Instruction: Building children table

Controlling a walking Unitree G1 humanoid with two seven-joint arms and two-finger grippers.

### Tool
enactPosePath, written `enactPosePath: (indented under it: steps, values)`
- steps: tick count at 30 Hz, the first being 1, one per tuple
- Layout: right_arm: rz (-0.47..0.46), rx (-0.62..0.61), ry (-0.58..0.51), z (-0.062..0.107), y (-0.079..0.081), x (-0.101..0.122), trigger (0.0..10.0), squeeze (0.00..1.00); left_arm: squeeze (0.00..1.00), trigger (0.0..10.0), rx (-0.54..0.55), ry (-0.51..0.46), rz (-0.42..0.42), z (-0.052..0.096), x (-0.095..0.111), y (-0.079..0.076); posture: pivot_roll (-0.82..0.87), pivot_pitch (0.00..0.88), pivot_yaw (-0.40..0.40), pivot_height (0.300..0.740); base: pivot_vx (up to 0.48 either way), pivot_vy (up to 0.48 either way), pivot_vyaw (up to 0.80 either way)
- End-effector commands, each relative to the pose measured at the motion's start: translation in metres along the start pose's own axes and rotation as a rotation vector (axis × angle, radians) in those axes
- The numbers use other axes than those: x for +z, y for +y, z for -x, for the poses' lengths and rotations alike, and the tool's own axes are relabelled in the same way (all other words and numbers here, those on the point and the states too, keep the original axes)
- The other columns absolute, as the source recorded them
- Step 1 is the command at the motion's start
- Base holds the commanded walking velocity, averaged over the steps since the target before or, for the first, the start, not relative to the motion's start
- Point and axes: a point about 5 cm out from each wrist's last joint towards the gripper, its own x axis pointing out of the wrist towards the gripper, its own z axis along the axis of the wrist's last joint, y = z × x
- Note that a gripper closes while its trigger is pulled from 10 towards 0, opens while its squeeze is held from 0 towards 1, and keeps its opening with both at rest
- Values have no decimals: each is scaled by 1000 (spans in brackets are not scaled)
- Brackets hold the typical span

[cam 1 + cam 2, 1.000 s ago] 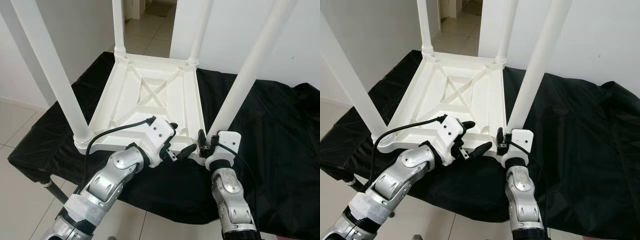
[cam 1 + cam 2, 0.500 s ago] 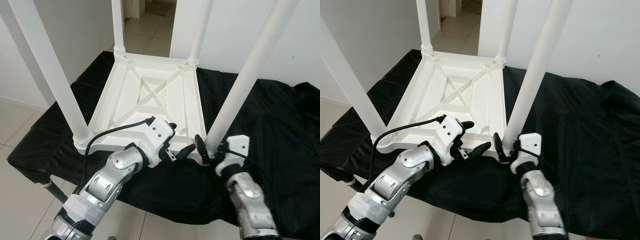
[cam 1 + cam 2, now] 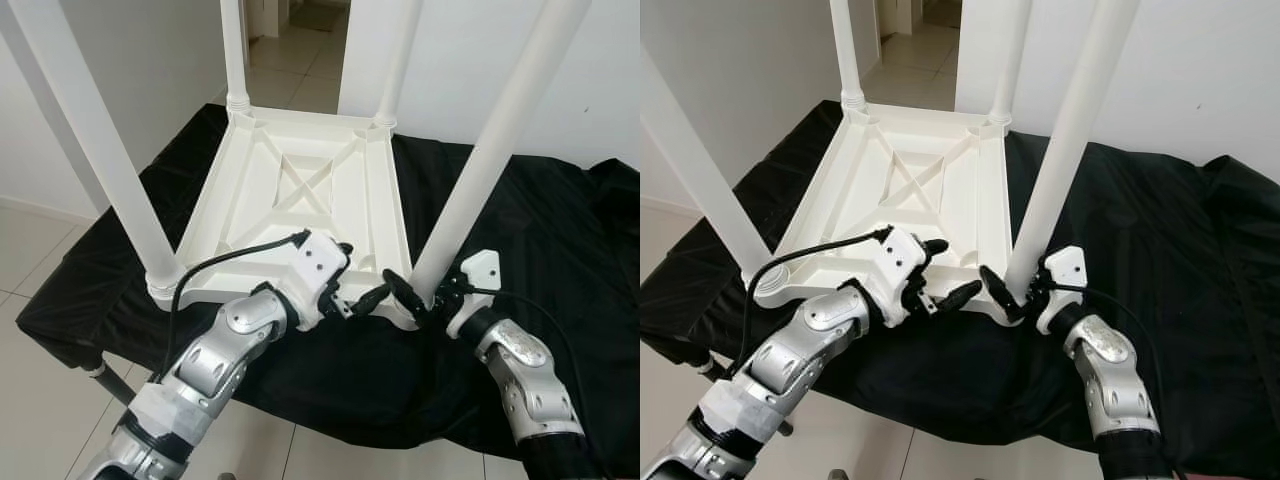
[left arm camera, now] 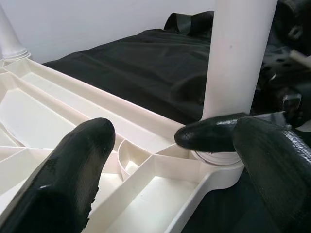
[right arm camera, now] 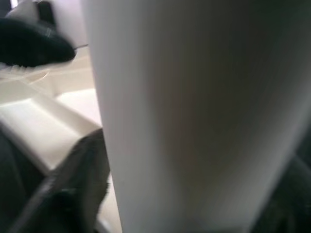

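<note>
Our right gripper (image 3: 418, 292) clasps the near-right table leg (image 3: 487, 158) at its base; our left gripper (image 3: 362, 283) hovers open over the upturned tabletop's (image 3: 300, 190) near edge.

Black cloth (image 3: 560, 230) over work surface.
Pale tile floor (image 3: 30, 250) below; white walls (image 3: 1200, 70) behind, open doorway (image 3: 300, 40) w/ tiled hall beyond.

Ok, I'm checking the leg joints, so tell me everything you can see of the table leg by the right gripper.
The near-right leg is a smooth white tube, plastic by the look, standing upright and slightly splayed from the corner socket of the upside-down tabletop, which lies on a black cloth. The right gripper closes around its base; the left gripper is open beside that corner.
</note>
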Motion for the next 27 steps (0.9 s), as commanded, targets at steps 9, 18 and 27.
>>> enactPosePath:
  steps: [9,18,27]
  values:
    - [-16,61,49,1,-5,-13,0,0,0,10000,-94,11,-15,5,-3,-6,-30,0,-42,740,0,0,0]
    - [-25,70,63,0,-5,-19,10000,0,0,10000,-83,17,-19,6,-4,-3,-26,0,-48,740,0,0,0]
    - [-33,-44,-5,-3,8,-18,10000,0,0,10000,-84,18,-21,6,-4,-2,-32,0,-51,740,0,0,0]
